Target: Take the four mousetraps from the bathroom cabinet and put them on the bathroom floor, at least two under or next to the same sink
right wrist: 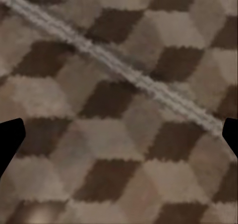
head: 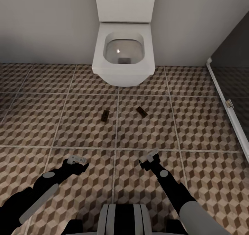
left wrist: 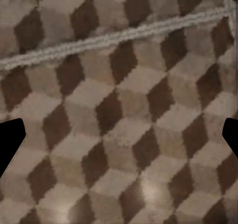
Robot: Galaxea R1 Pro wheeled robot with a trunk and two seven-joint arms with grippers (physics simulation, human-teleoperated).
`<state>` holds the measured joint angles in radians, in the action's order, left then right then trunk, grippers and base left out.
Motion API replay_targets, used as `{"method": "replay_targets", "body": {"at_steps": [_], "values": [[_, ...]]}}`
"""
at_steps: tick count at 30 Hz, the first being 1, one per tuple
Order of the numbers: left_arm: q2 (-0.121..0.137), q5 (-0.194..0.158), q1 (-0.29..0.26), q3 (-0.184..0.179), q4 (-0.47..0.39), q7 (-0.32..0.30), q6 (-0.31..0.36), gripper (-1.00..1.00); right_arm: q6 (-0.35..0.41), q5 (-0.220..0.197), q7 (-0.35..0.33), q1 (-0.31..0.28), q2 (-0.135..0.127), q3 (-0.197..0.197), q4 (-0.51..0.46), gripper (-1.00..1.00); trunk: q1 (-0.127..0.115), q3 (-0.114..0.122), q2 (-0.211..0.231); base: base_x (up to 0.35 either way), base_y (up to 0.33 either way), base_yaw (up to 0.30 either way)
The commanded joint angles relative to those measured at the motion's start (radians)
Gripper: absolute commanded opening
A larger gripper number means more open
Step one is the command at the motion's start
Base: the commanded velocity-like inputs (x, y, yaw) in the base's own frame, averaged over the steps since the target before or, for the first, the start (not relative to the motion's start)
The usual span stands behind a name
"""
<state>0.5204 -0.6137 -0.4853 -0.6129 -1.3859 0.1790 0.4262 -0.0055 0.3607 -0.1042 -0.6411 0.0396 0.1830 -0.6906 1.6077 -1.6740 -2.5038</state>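
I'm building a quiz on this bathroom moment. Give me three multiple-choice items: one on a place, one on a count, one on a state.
1. Where do the mousetraps lie?
A. in the toilet bowl
B. on the bathroom floor in front of the toilet
C. in a claw

2. How many mousetraps show on the floor?
A. two
B. four
C. none

3. What state are the left claw and right claw in?
A. both open, empty
B. both holding traps
C. left holds a trap

Answers: 1 B, both lie on tiles before the toilet; 2 A, a second lies beside the first; 3 A, only floor between the fingers.

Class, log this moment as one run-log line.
left gripper: open, empty | right gripper: open, empty | two mousetraps on bathroom floor before toilet
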Motion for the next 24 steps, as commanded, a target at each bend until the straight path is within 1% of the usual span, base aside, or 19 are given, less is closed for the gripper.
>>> {"method": "replay_targets", "body": {"at_steps": [1,17,19,24], "values": [[0.001,-0.011,-0.001,-0.003,-0.001,0.01,0.002,1.0,-0.001,0.01,-0.003,0.0,0.0,-0.002,-0.001,1.0,-0.001,0.003,0.0,0.0,0.0,0.0],[0.0,-0.011,-0.001,-0.004,0.004,0.01,0.002,1.0,-0.001,0.01,-0.003,0.0,0.0,-0.002,-0.002,1.0,-0.008,0.065,0.004,0.0,0.0,0.0],[-0.001,-0.011,-0.001,-0.004,0.007,0.01,0.002,1.0,-0.001,0.01,-0.003,0.0,0.0,-0.002,-0.002,1.0,-0.015,0.072,0.018,0.0,0.0,0.0],[-0.013,-0.011,-0.001,-0.004,0.021,0.01,0.002,1.0,-0.002,0.01,-0.003,0.0,0.0,-0.002,-0.003,1.0,-0.035,0.087,0.053,0.0,0.0,0.0]]}}
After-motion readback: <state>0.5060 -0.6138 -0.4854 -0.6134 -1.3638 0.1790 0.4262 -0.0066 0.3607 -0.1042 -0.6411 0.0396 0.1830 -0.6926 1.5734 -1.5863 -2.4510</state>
